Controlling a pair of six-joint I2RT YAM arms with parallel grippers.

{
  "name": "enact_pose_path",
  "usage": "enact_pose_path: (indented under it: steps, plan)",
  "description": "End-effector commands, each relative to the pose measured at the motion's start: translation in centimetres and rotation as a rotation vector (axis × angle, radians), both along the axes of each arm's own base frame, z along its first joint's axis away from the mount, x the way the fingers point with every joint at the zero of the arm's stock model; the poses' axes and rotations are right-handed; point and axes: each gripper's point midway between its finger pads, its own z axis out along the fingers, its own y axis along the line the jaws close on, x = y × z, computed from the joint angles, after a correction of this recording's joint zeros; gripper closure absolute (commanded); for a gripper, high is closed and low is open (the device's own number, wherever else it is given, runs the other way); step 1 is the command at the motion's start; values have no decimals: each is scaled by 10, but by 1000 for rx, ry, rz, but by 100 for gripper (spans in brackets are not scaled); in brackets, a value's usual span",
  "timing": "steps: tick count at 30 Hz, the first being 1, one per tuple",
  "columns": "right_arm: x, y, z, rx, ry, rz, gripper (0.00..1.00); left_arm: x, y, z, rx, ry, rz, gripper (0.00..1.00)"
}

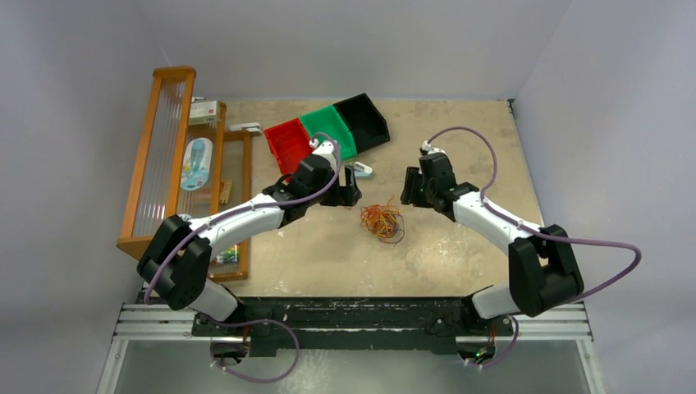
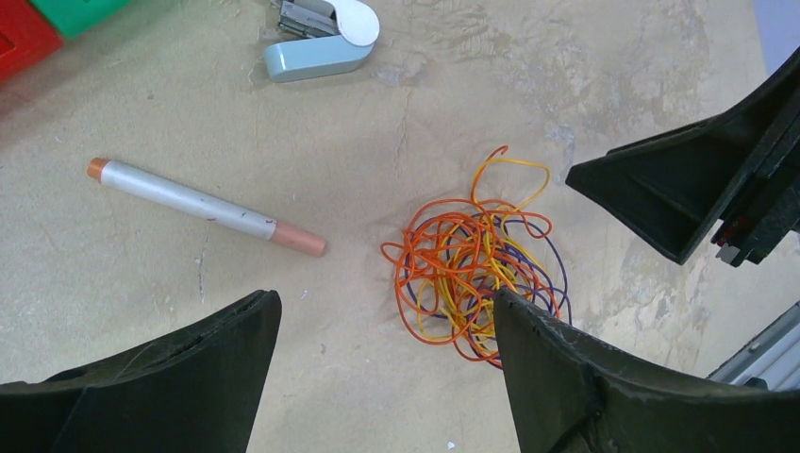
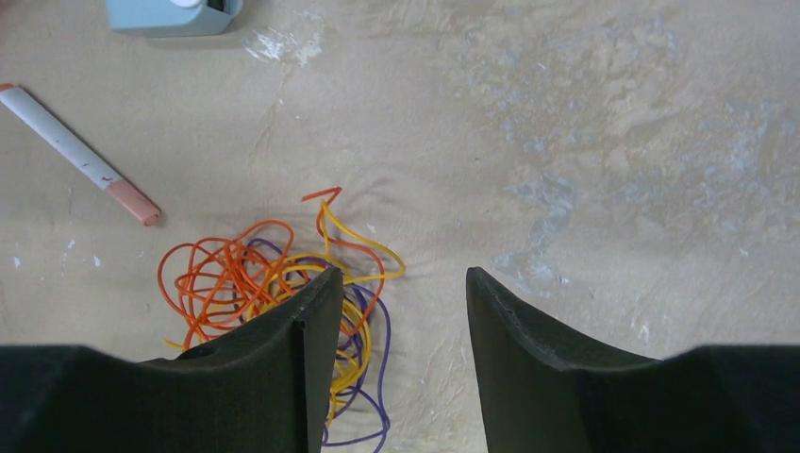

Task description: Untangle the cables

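Table [image 1: 460,254]: sandy top, scuffed. Left gripper [image 2: 387,311]: jaws spread wide, nothing between them; right gripper [image 3: 404,283]: jaws moderately apart, bare table showing in the gap, nothing held. Cables [image 1: 382,222]: one loose clump of orange, yellow and purple strands, flat on the table between the two grippers and slightly nearer the bases, touched by neither; roughly round, no clear long axis, one yellow loop projecting on its far side. Judgement: neither arm is clearly nearer; each gripper stands offset sideways, the clump beside its inner finger rather than in the gap. Stapler [image 2: 321,42] and marker [image 2: 208,208]: apart from the clump, on the left arm's side.
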Motion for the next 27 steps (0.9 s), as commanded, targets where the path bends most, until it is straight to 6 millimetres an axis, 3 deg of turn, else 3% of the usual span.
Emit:
enact_pose_path:
  steps: [1, 11, 17, 22, 27]
  plan:
    - [17, 12, 7, 14, -69, 95, 47, 14, -13, 25, -29, -88, -17, 18]
    - [25, 10, -22, -29, -5, 90, 51, 15, -17, 21, -17, -89, -25, 18]
    - [37, 20, -30, -5, -33, 118, 54, 15, -25, 15, -14, -87, -43, 18]
    - [46, 28, -29, 25, -79, 142, 64, 15, -32, 8, -11, -83, -56, 18]
    - [48, 33, -28, 44, -108, 164, 84, 15, -42, 1, -9, -77, -73, 18]
